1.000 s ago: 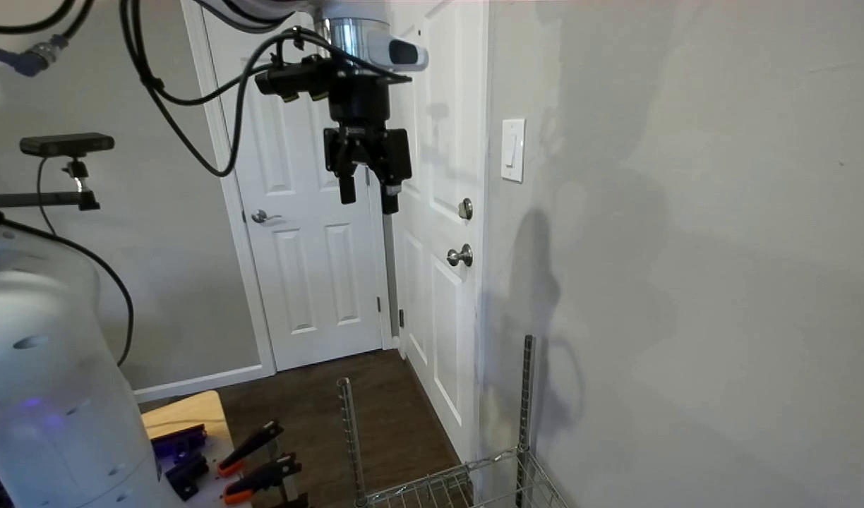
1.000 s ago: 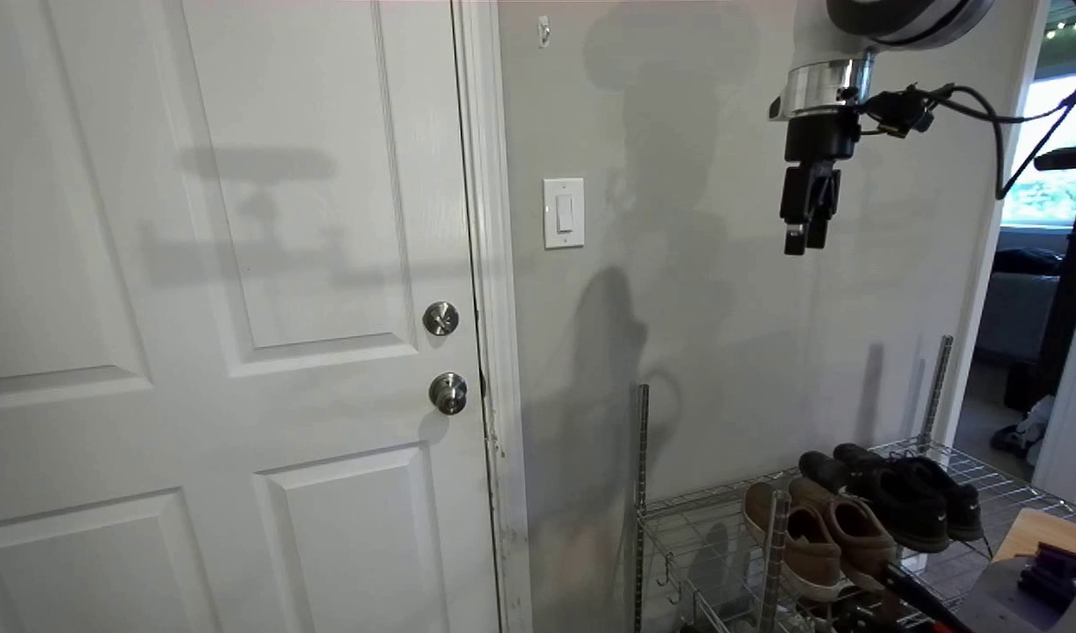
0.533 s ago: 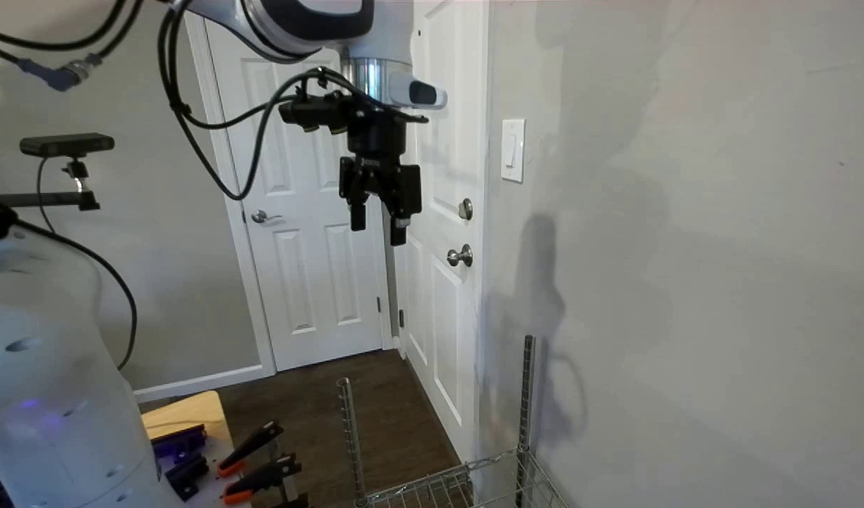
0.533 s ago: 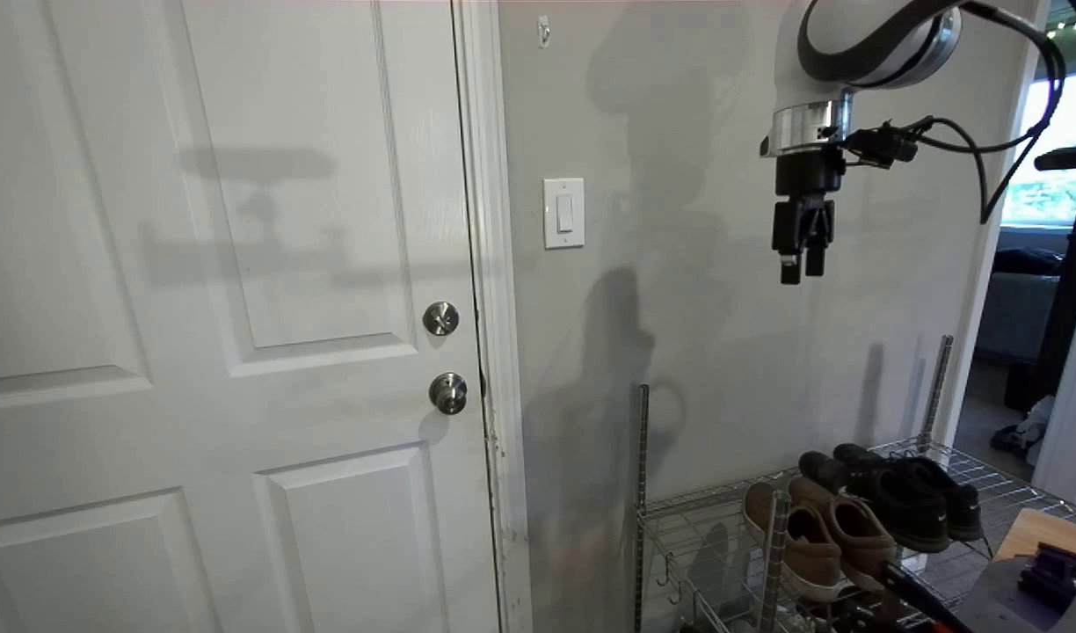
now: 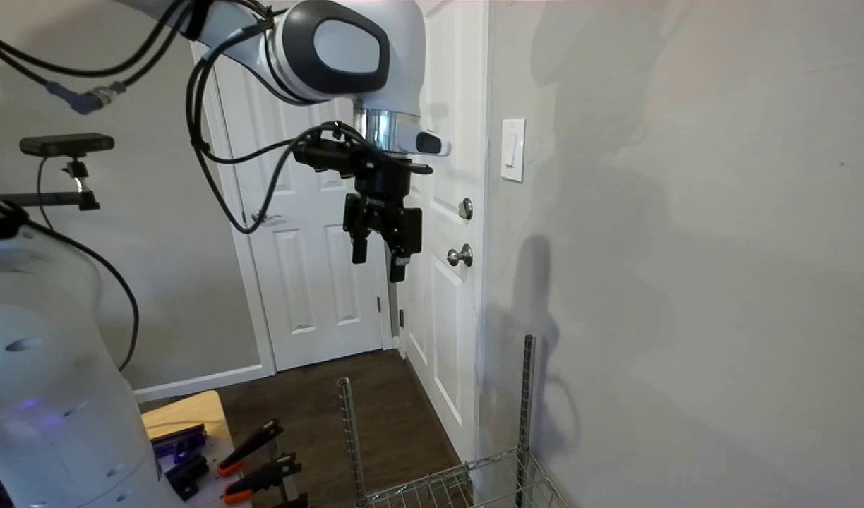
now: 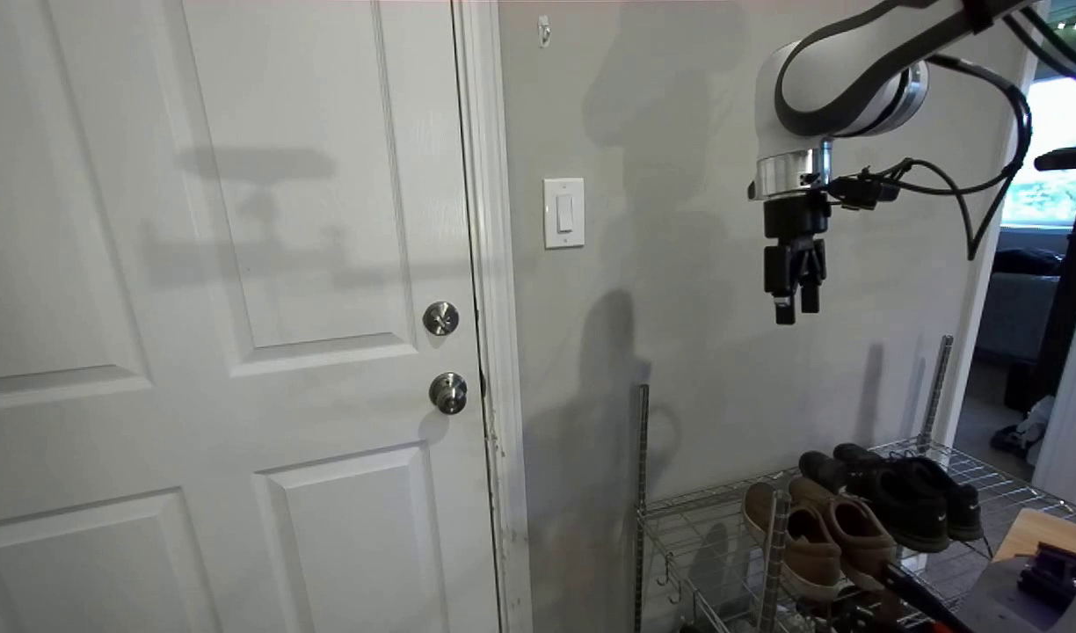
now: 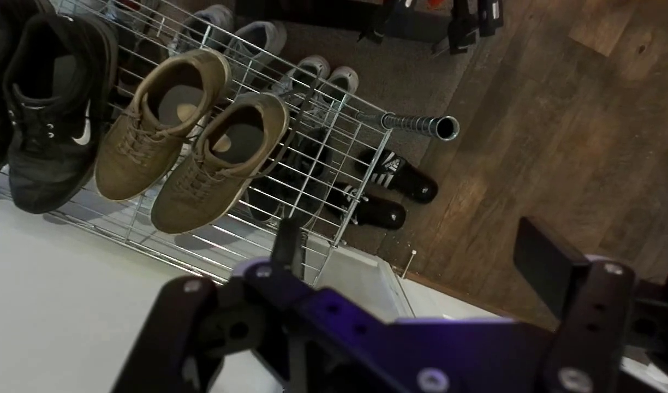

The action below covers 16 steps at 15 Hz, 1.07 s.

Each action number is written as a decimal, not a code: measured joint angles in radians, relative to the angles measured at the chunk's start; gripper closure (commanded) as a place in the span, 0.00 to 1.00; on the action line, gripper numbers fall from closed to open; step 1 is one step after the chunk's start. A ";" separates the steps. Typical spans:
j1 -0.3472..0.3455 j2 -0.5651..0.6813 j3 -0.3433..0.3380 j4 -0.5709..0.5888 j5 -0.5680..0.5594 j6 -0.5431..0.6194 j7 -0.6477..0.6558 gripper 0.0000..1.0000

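My gripper is black, points straight down and hangs in mid-air; it shows in both exterior views [image 5: 378, 262] [image 6: 797, 308]. In the wrist view the gripper [image 7: 407, 234] has its two fingers wide apart with nothing between them. It touches nothing. Below it stands a wire rack [image 6: 774, 563], which also shows in the wrist view [image 7: 416, 124]. Tan shoes [image 6: 810, 549] and black shoes [image 6: 920, 505] stand on the rack; the tan pair [image 7: 219, 174] and a black shoe [image 7: 50, 142] lie left of the fingers in the wrist view.
A white door with a knob [image 5: 460, 256] and deadbolt [image 5: 465, 209] stands beside a grey wall with a light switch [image 6: 563, 213]. Upright rack posts [image 5: 527, 395] rise near the wall. Clamps [image 5: 262, 476] sit by the arm's base. Black slides [image 7: 372, 210] lie on the floor.
The arm and gripper have moved down in both exterior views, with a small sideways shift. The fingers stay apart. The rack, shoes and door have not moved.
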 measured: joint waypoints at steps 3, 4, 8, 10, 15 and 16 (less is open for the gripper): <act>0.001 0.040 0.015 0.014 0.000 0.034 0.021 0.00; 0.001 0.054 0.018 0.024 0.000 0.041 0.027 0.00; 0.001 0.105 0.021 0.072 0.000 0.050 0.048 0.00; 0.000 0.125 0.021 0.095 0.000 0.050 0.055 0.00; 0.000 0.152 0.021 0.137 0.000 0.050 0.064 0.00; 0.000 0.155 0.021 0.142 0.000 0.050 0.064 0.00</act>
